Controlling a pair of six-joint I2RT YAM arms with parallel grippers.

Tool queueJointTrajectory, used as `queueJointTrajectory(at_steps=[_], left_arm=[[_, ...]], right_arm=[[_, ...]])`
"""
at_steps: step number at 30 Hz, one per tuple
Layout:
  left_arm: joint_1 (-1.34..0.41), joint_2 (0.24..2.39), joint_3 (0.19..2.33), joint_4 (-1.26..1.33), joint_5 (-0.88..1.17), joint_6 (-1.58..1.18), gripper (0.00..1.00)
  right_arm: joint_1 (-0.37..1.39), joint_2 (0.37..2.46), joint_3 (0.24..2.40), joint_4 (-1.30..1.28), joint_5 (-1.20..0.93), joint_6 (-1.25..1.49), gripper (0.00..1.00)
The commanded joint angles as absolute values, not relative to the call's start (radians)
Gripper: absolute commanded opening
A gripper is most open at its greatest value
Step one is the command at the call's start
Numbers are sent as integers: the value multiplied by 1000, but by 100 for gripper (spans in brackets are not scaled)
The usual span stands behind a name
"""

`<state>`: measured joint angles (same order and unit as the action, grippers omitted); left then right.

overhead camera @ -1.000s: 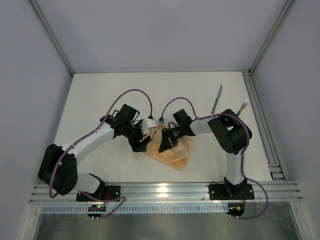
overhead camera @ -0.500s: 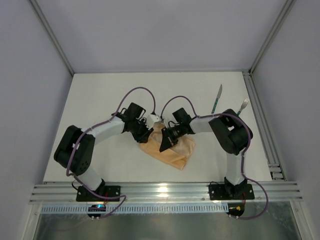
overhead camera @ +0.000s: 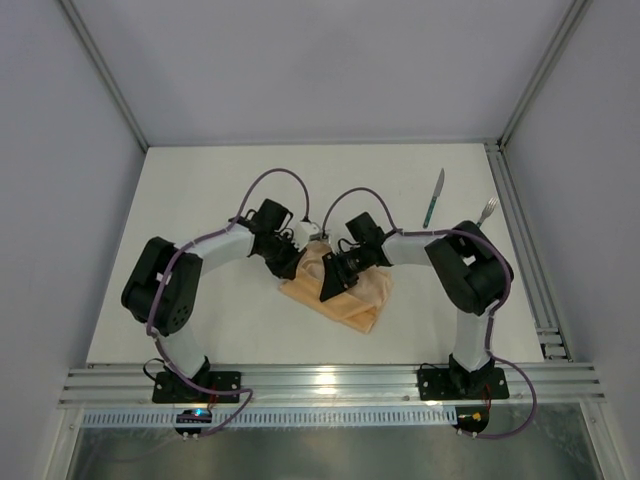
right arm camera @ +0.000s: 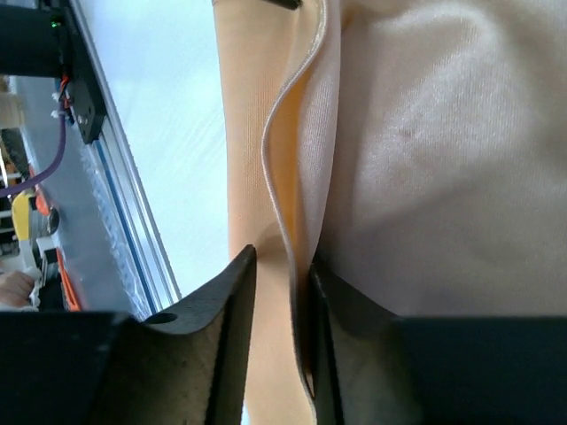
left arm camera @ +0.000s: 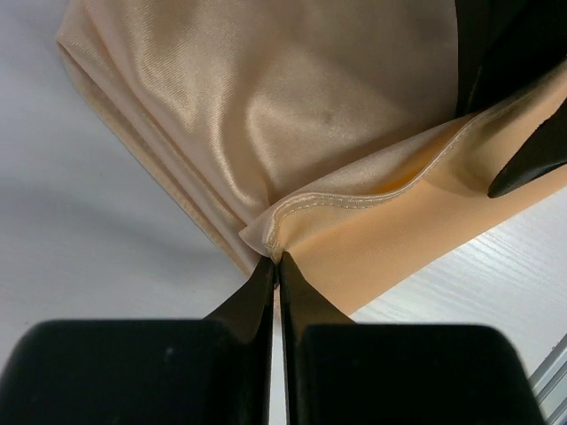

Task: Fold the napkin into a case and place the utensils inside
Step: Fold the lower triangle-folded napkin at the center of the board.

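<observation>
The peach-orange napkin lies partly folded and bunched on the white table, between the two grippers. My left gripper is at its upper left edge. In the left wrist view the gripper is shut on a hemmed corner of the napkin. My right gripper rests on the cloth's middle. Its jaws stand apart, and a loose hemmed edge of the napkin runs between them without being pinched. The knife and the fork lie at the far right, apart from the cloth.
An aluminium rail runs along the table's near edge, and a second rail runs along the right side next to the fork. Both black fingers of the right gripper show in the left wrist view.
My left arm has come down to the napkin and its jaws have closed on the corner. My right gripper, shut on the cloth before, has opened its jaws.
</observation>
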<state>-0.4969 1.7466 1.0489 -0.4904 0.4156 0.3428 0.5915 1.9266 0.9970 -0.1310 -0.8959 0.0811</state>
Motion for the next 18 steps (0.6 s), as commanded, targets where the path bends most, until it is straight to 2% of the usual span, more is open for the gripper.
queueJointTrajectory(at_steps=[1, 2, 6, 11, 18], left_arm=[[-491, 1756, 1074, -515, 422, 334, 0], [-491, 1753, 1072, -517, 423, 339, 0], [-491, 1741, 1068, -515, 437, 337, 0], [-491, 1727, 1075, -523, 449, 331, 0], [-491, 1730, 1083, -531, 460, 328, 0]], right_arm=[[588, 1824, 1025, -181, -741, 51, 35], [589, 1806, 1025, -192, -715, 55, 40], [589, 1694, 1011, -199, -571, 83, 48], [589, 1617, 986, -230, -394, 89, 49], [572, 1595, 974, -169, -419, 119, 50]])
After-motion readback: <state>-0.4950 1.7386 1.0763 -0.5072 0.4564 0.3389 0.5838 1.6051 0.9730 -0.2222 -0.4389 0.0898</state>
